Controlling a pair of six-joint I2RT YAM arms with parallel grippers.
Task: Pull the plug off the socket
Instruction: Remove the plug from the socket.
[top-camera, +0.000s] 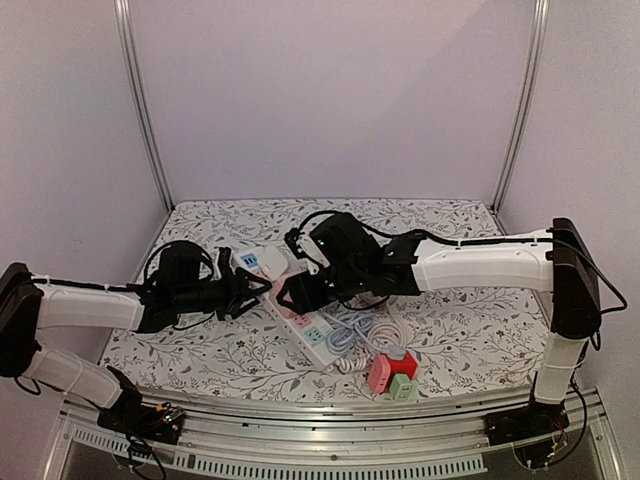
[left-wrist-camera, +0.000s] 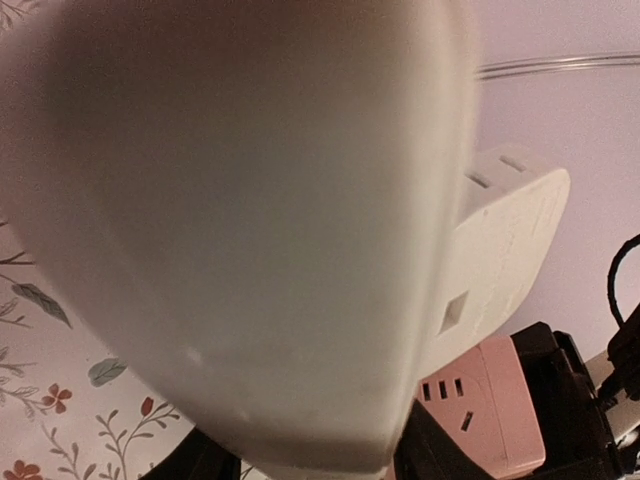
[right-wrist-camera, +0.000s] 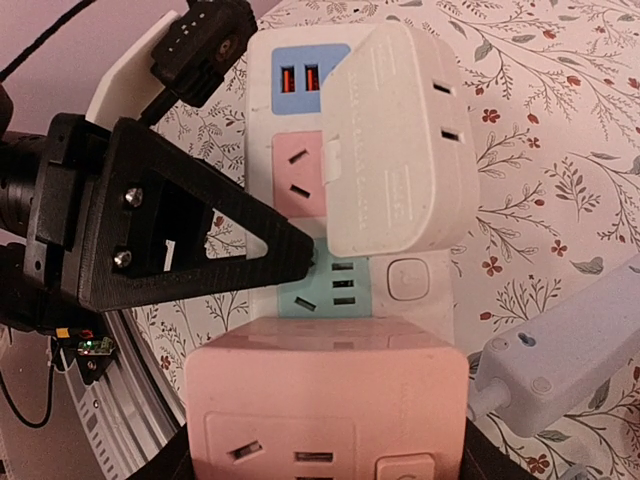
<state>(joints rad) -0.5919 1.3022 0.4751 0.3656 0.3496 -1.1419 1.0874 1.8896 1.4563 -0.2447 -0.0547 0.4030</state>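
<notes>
Top view: illumination is even and diffuse, and the walls read pale lilac. Only soft, faint shadows fall on the tabletop (top-camera: 480, 330) beneath the arms. The wall rails (top-camera: 143, 110) lean outward toward the upper corners, which indicates mild lens distortion.

Left wrist view: a white mass (left-wrist-camera: 250, 220) fills most of the frame. It is fully out of focus and shaded grey at its centre. The pink block (left-wrist-camera: 480, 410) behind it is sharper.

Right wrist view: bright, and crisp on the white plug (right-wrist-camera: 395, 140). The pink block at the lower edge is slightly soft, with a pale sheen along its top face.

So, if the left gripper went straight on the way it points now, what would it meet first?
Most likely the power strip itself, its edge already between the left gripper's fingers; depth is unclear.
</notes>
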